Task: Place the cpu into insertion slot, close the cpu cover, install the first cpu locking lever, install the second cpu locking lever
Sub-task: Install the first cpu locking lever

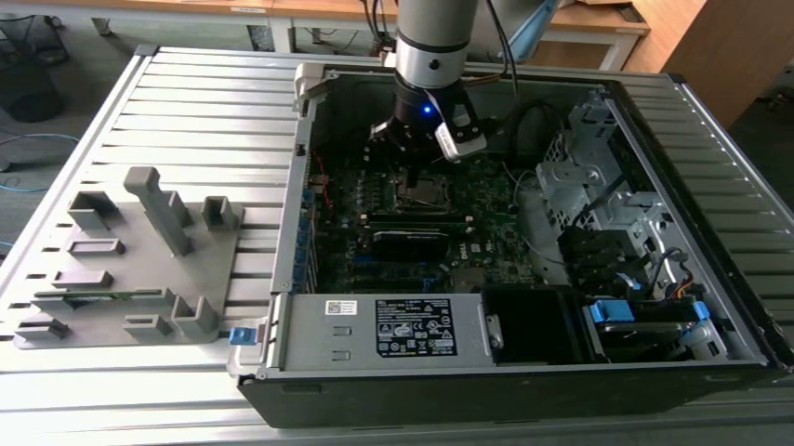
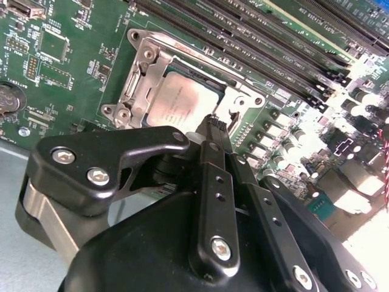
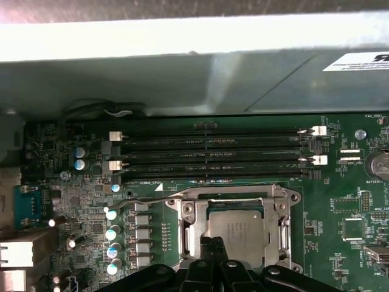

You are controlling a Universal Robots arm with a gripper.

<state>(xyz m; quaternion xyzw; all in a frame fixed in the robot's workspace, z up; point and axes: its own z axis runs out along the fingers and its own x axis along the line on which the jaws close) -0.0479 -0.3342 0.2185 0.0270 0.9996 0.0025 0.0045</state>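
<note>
The cpu (image 2: 179, 104) (image 3: 238, 230) lies flat in the insertion slot (image 1: 426, 192), its pale silver face up. The cpu cover (image 2: 141, 72) (image 3: 193, 226) is folded down around it, so the chip shows through its window. A thin silvery locking lever (image 3: 141, 199) runs along one side of the socket, its end sticking out over the board. My gripper (image 2: 213, 121) (image 3: 213, 244) (image 1: 416, 175) hovers at the socket's edge, shut, with its black fingers pressed together and nothing between them. I cannot tell whether the tips touch the cover.
Long black memory slots (image 3: 213, 155) (image 2: 261, 45) run beside the socket. A row of capacitors (image 3: 112, 232) stands near the lever's end. The case wall (image 3: 182, 85) and a drive cage (image 1: 583, 177) close in the board. A grey fixture tray (image 1: 125, 260) sits on the exterior view's left.
</note>
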